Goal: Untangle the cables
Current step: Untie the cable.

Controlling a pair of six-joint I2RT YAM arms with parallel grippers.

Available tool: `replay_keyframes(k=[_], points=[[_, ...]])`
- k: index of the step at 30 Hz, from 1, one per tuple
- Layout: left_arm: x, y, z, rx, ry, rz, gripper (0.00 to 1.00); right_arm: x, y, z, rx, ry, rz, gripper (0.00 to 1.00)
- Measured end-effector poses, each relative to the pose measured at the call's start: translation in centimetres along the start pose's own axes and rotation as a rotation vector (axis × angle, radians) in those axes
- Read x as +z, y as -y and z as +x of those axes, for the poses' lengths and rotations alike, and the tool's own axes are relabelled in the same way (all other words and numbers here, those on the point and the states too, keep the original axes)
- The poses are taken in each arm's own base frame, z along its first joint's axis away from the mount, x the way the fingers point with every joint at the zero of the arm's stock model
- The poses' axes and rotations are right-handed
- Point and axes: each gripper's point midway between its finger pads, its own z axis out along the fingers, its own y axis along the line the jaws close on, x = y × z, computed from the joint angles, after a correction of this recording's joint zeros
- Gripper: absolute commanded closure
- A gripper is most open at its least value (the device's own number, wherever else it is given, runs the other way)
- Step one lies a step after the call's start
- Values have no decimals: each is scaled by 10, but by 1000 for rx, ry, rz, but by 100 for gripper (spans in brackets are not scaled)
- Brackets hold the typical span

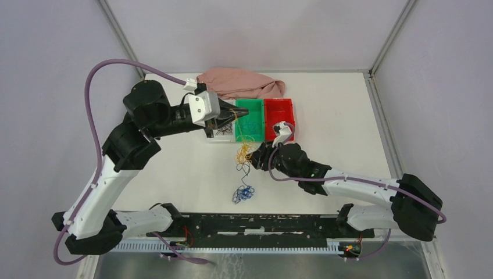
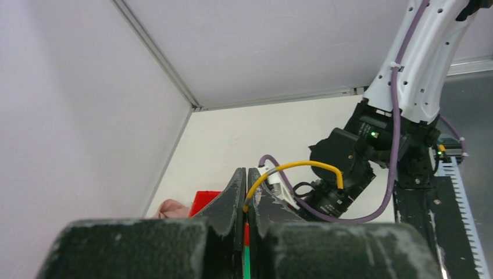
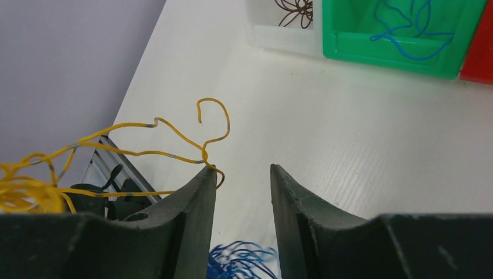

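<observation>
Left claw (image 2: 246, 177): closed on one yellow cable (image 2: 296, 165), which arches out from its tips. Right claw (image 3: 241, 174): open; yellow cables (image 3: 134, 125) at one fingertip, blue cables (image 3: 241, 261) just beneath its gap, on desk (image 3: 360, 128).

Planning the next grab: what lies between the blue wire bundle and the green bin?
A yellow wire tangle lies between them, clearest in the top view.

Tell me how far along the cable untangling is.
Done: brown wires lie in the clear bin, a blue wire in the green bin. In hand: the left gripper is shut on a yellow wire. Remaining: a yellow tangle hanging in the air and a blue bundle on the table.
</observation>
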Motion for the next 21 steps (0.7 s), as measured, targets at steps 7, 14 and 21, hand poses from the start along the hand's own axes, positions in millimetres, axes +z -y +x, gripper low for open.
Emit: replay_keyframes(k=[7,14,21], points=[[-11,-22,-41,133,72,-88,97,-10,34,20,0,-6,84,56],[-31,-50,-93,290,189,-242,97,-20,56,32,22,-1,138,56],[-44,-72,-124,398,273,-375,97,-33,71,29,14,26,195,55]])
